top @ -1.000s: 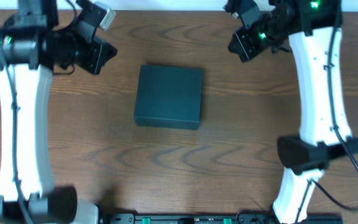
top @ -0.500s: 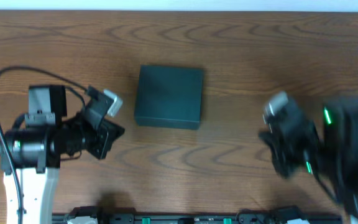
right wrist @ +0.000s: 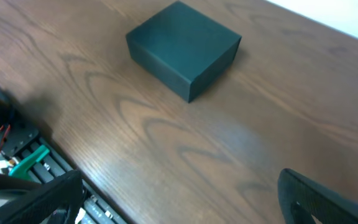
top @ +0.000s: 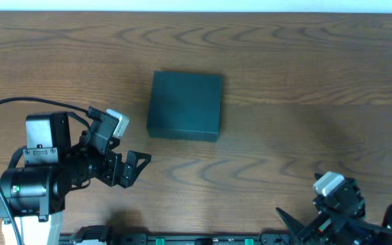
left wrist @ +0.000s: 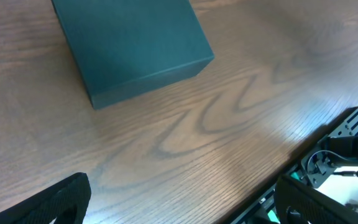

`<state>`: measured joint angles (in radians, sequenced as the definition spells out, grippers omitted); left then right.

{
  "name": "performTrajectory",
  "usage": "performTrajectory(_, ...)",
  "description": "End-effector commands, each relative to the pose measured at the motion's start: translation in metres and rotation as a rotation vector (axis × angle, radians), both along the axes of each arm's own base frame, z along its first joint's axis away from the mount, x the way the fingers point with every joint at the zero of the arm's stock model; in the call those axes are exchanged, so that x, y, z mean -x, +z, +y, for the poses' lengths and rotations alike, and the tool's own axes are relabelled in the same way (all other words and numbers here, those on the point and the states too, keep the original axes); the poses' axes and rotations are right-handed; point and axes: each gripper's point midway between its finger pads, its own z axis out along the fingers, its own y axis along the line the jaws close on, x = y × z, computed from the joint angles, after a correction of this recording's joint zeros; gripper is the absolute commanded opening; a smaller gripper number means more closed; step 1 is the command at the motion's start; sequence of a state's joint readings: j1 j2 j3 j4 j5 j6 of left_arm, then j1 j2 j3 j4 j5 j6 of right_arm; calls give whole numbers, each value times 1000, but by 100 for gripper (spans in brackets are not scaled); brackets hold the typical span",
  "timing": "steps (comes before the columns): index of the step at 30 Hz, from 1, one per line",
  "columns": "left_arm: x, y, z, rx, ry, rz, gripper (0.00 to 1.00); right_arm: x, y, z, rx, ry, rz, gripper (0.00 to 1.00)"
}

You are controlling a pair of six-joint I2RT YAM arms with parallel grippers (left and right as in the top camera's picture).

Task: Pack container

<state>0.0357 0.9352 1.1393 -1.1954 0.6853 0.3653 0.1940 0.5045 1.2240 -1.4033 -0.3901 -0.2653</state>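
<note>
The container [top: 185,105], a dark teal-black box with its lid down flat, lies on the wooden table [top: 284,82] a little left of centre. It also shows in the left wrist view as the container [left wrist: 129,50] and in the right wrist view as the container [right wrist: 182,46]. My left gripper [top: 136,169] hovers near the front left, short of the box, open and empty. My right gripper [top: 292,221] sits at the front right edge, far from the box, also open and empty. In each wrist view only the two fingertips [left wrist: 61,199] [right wrist: 328,199] show, wide apart over wood and part of a black rail.
A black rail with green parts [top: 182,239] runs along the table's front edge. The same rail and its wiring [right wrist: 23,163] appear at the lower left of the right wrist view. A pale wall strip [top: 196,5] borders the far side.
Both arms have swung from the far corners down to the table's front edge. Both grippers have gone from shut to open. The container has not moved.
</note>
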Motion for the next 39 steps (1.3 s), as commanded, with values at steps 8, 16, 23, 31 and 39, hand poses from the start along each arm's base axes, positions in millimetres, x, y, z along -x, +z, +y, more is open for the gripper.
performTrajectory(8,-1,2,-1,15,9,4,95,2,-3,1,-11,-5,21,99)
performTrajectory(16,7,7,2,-17,14,-42,95,1,-3,1,-11,-5,21,99)
performTrajectory(23,36,18,31,-183,131,-231,95,1,-3,1,-11,-5,21,99)
performTrajectory(31,36,-39,53,-235,277,-431,95,1,-3,1,-11,-5,21,99)
performTrajectory(39,9,-106,60,-107,442,-405,95,1,-3,1,-11,-5,21,99)
